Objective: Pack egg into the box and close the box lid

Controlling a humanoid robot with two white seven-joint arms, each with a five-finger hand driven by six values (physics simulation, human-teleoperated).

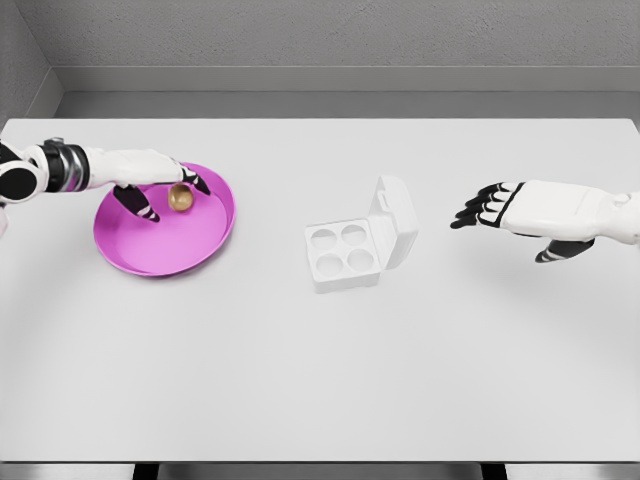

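A brown egg [180,198] lies in a magenta plate [170,245] at the table's left. My left hand [165,190] reaches over the plate, with a finger above the egg and the thumb to its left; the fingers are spread around the egg, not closed on it. A white egg box [345,255] with four empty cups sits near the table's middle. Its lid [395,218] stands open, tilted up on the right side. My right hand [495,208] hovers to the right of the box, fingers relaxed and pointing left, holding nothing.
The white table [320,380] stretches wide in front of the plate and box. A grey wall runs behind its far edge.
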